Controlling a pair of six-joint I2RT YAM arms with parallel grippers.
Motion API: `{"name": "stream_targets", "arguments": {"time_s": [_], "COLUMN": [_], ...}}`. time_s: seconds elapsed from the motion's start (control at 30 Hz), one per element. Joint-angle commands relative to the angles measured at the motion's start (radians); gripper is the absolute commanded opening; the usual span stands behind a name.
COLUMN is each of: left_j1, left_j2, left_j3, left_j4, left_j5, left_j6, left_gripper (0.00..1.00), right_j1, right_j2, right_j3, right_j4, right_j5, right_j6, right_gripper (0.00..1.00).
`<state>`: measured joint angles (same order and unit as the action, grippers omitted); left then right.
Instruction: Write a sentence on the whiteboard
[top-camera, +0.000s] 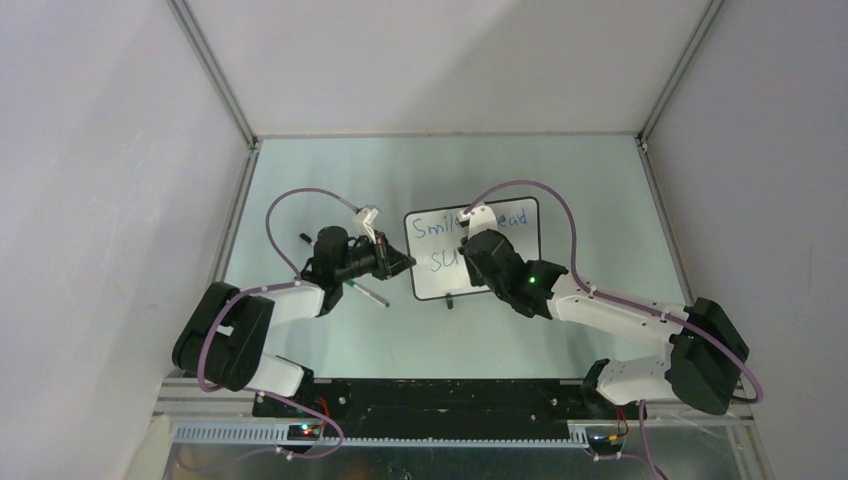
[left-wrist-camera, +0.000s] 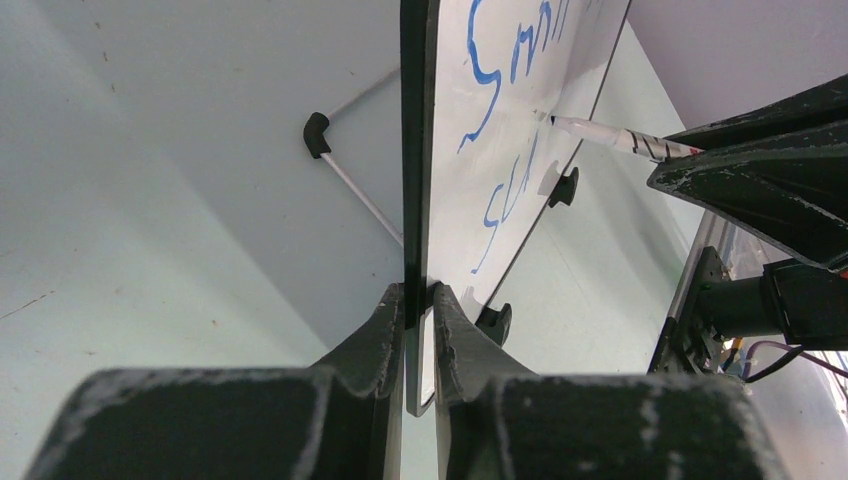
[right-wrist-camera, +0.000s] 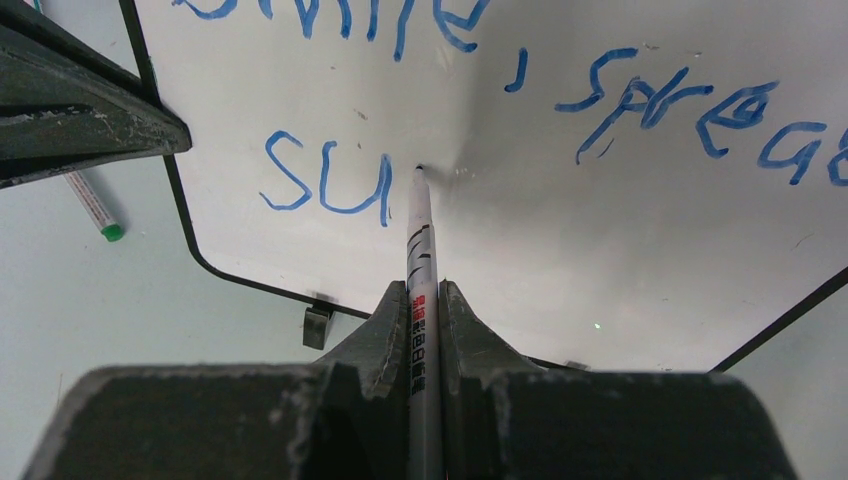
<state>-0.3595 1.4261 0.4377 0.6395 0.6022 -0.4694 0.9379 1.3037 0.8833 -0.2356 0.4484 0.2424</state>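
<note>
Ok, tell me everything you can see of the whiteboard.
The whiteboard is small, rectangular, glossy white, in a thin black frame with rounded corners and small black feet on its near edge. Blue handwriting reads "Smile, spread" above "SU". It sits mid-table, propped up. The left claw pinches its left edge, and the tip of the marker in the right claw touches its face.

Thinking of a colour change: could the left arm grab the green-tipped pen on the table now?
Probably not yet: the left gripper is shut on the whiteboard edge. The green-tipped pen lies uncovered beside that arm, so letting go would free it.
</note>
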Motion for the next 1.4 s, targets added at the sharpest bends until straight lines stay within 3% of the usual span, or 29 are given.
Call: {"name": "stream_targets", "arguments": {"time_s": [0.0,1.37], "left_j1": [-0.010,-0.019], "left_j2": [-0.017,-0.027], "left_j3": [0.015,0.021], "left_j4": [-0.047,-0.073], "left_j5": [-0.029,-0.046], "left_j6": [0.041,0.058], "left_gripper": [0.06,0.06], "right_j1": [-0.012,0.015], "right_j2": [0.015,0.023], "right_j3": [0.057,0.038], "right_j4": [0.008,-0.083], "right_j5": [0.025,0.006], "right_j6": [0.004,0.057], "right_gripper": [0.00,0.00]}}
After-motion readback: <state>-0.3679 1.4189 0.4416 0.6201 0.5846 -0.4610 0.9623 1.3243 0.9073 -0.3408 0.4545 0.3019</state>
